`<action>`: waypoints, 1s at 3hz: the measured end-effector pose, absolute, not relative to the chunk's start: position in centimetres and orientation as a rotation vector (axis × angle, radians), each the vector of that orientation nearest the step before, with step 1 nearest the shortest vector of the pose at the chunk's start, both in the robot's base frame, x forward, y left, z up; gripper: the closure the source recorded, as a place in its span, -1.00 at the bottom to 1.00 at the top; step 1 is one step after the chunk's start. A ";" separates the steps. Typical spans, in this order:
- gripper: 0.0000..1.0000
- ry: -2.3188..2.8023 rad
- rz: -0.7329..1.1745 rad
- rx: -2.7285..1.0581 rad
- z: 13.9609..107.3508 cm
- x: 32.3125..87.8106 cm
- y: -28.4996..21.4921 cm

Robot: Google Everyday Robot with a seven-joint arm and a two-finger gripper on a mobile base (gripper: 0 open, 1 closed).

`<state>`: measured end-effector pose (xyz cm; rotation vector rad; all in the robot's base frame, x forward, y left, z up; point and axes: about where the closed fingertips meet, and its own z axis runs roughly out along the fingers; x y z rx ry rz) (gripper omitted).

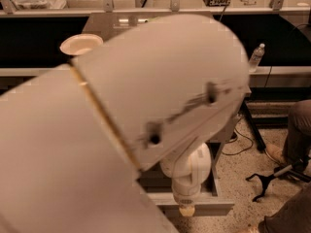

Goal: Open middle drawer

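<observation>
I saw the pale grey middle drawer (217, 207) standing pulled out, low in my view and largely hidden, with the gripper (186, 208) down at its front rim.

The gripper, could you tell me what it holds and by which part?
Cannot be told: the gripper hangs low at the drawer front.

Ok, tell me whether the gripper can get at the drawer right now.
Probably yes. The gripper hangs low, right at the front of the drawer, which stands pulled out, and nothing shows between them. The arm hides much of that front, though.
</observation>
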<state>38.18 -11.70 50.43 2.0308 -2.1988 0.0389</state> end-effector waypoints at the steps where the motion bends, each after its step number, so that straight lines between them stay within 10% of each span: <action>1: 0.83 -2.047 0.173 2.156 54.5 44.0 -9.5; 3: 1.00 -2.381 0.328 2.135 60.6 49.7 -17.3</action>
